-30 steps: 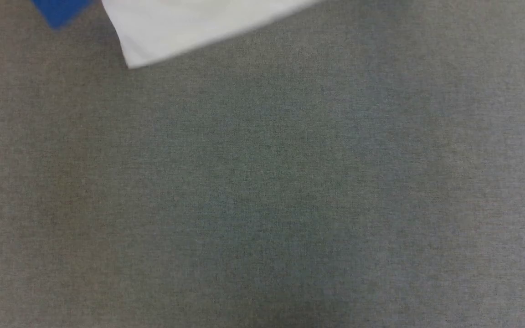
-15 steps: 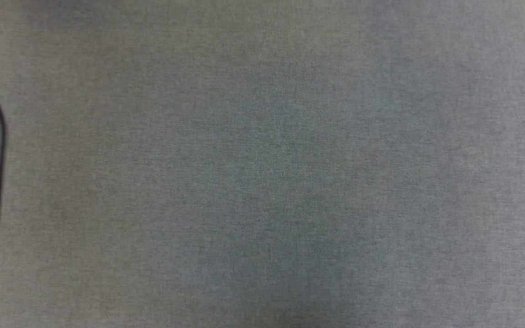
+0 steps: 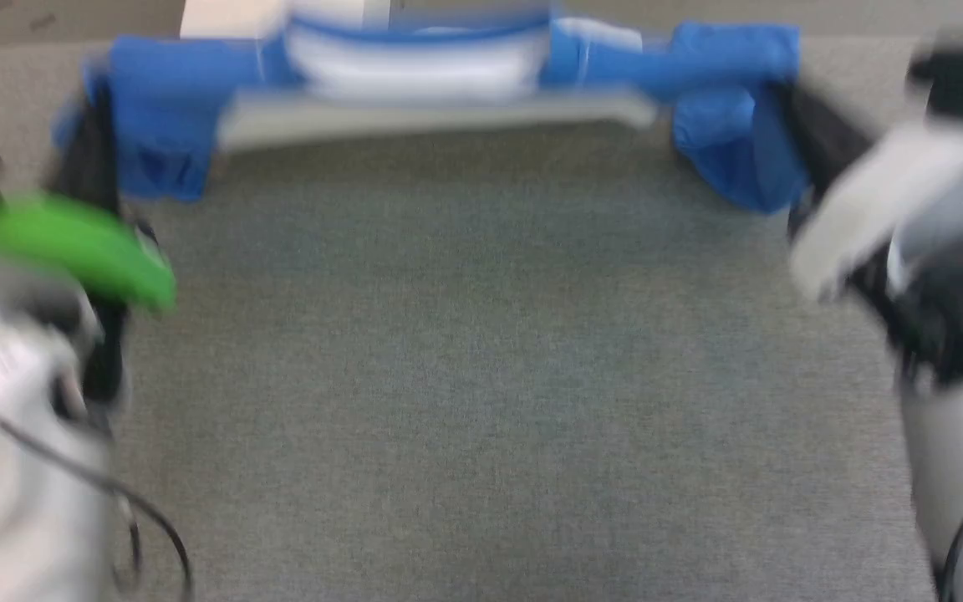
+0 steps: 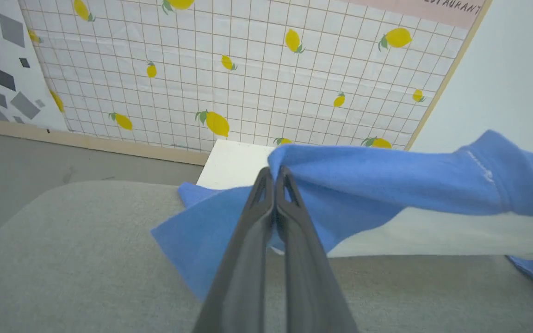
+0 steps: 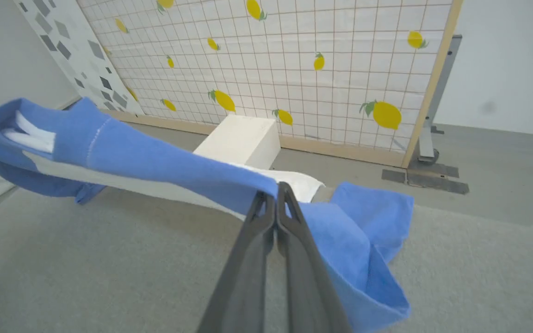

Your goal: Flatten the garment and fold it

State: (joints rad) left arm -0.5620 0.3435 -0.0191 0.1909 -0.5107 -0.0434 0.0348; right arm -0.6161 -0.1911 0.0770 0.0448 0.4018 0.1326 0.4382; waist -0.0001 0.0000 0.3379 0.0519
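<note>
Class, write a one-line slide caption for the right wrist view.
Right claw pinches the garment by a blue sleeve over the grey surface.

garment held across the far side of the table, left gripper at its left end, right gripper at its right end, box on the floor behind the table, board standing behind the box

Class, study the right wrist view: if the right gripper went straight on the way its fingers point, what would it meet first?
The garment itself: the right gripper is shut on its blue sleeve. Past that, probably the white block, then the lemon-patterned panel; depth is unclear.
</note>
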